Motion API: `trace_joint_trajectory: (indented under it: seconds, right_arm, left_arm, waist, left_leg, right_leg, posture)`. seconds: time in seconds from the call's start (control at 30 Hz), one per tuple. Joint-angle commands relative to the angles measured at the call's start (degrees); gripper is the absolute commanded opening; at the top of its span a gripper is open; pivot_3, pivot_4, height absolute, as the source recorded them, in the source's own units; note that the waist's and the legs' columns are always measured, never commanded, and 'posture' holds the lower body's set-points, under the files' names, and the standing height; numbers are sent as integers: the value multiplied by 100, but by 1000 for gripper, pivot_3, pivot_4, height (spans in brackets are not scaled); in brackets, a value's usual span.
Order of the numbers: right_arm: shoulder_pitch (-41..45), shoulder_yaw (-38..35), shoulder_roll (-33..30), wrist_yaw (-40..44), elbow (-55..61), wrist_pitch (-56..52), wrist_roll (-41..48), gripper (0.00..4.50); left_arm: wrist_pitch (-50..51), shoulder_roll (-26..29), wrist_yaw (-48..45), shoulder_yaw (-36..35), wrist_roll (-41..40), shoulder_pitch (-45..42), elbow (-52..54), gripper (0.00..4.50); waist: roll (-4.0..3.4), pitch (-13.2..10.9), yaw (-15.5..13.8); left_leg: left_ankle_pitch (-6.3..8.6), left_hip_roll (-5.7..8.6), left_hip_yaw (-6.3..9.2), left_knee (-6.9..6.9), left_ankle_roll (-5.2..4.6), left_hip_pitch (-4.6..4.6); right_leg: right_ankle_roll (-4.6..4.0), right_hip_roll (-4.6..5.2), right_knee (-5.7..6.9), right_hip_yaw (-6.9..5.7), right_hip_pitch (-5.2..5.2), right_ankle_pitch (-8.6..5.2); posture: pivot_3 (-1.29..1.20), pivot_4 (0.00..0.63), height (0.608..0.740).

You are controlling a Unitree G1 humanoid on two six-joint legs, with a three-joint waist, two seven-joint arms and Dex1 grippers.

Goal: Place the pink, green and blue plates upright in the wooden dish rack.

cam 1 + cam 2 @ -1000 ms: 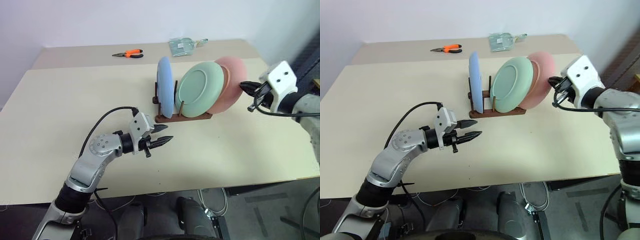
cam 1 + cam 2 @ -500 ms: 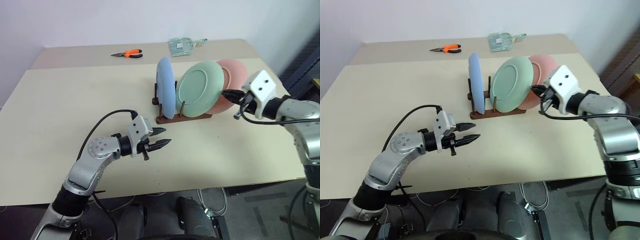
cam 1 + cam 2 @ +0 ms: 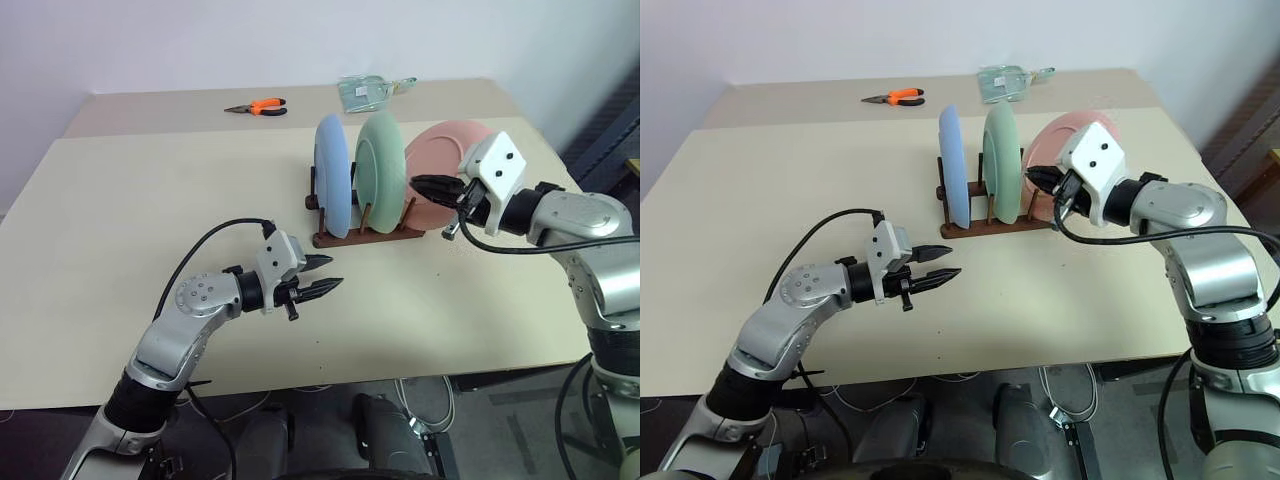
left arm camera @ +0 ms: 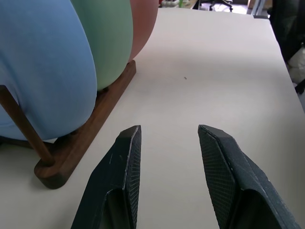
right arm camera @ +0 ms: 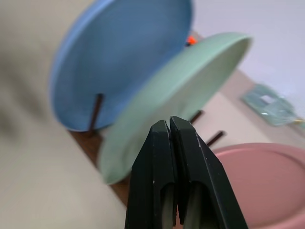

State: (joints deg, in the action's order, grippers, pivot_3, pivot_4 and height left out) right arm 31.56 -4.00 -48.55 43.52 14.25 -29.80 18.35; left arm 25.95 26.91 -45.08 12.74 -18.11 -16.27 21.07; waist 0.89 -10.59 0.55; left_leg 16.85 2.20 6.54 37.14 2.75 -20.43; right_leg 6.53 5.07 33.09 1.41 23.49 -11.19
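Three plates sit at the wooden dish rack [image 3: 365, 232] near the middle of our worktop [image 3: 150, 200]. We see the blue plate [image 3: 331, 175] standing upright at the rack's left end, held between thin pegs, and the green plate [image 3: 380, 170] upright just beside it on its right. The pink plate [image 3: 450, 170] is at the rack's right end, tilted back and leaning away from the green one, its face turned more toward us than the other two; we cannot tell whether its lower edge rests in the rack or on the worktop beside it.

Our right end effector [image 3: 425, 186] has its two black fingers pressed tightly together with nothing between them. It points left toward the gap between the green and pink plates, its tip right at the pink plate's left edge; the wrist view shows the clenched fingers [image 5: 164, 157] in front of the green plate's rim.

Our left end effector [image 3: 322, 276] hovers over the worktop in front of the rack, well apart from it, fingers parted and empty, pointing right.

Orange-handled pliers [image 3: 258, 107] and a clear plastic packet [image 3: 370, 91] lie at the far side.
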Motion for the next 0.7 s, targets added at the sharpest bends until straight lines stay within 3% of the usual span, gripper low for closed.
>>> trace_joint_trajectory:
  seconds: [0.03,0.13,0.27,0.43,0.7]
  right_arm:
    - [252,-777,-593,-291,-807,444,-467,46]
    - [-4,-796,-1031,-290,-1450,987,-927,46]
    - [-284,-651,-1070,-255,-1983,1560,-1245,46]
    - [-294,-349,-603,-89,-2230,2043,-1211,46]
    - [-113,-375,-189,150,-1595,1723,-807,46]
  left_arm:
    - [-13,41,-54,-26,-65,2,221,1926]
    - [-14,52,-91,-7,-66,14,222,1926]
    - [-13,35,-119,-7,-67,-24,182,1926]
    - [-27,37,-134,-22,-46,-46,147,1926]
    - [4,115,-72,-123,-60,62,218,1926]
  waist:
    - [0,0,-17]
    - [3,1,-29]
    - [-1,1,62]
    - [-3,2,64]
    - [-4,1,8]
  left_leg:
    - [0,1,0,2,0,-1]
    - [0,4,0,-1,0,-2]
    - [0,-3,-8,-8,0,7]
    - [0,-6,-10,-6,0,12]
    - [0,-1,-3,-1,0,5]
  right_leg:
    - [-1,1,-1,0,-1,0]
    - [-5,3,-6,-1,-2,2]
    - [-3,1,-2,0,-3,0]
    - [0,-4,5,2,-2,0]
    - [-7,-1,3,3,-3,6]
  posture:
    - [0,150,740]
    - [0,150,740]
    - [0,150,740]
    - [0,150,740]
    - [0,150,740]
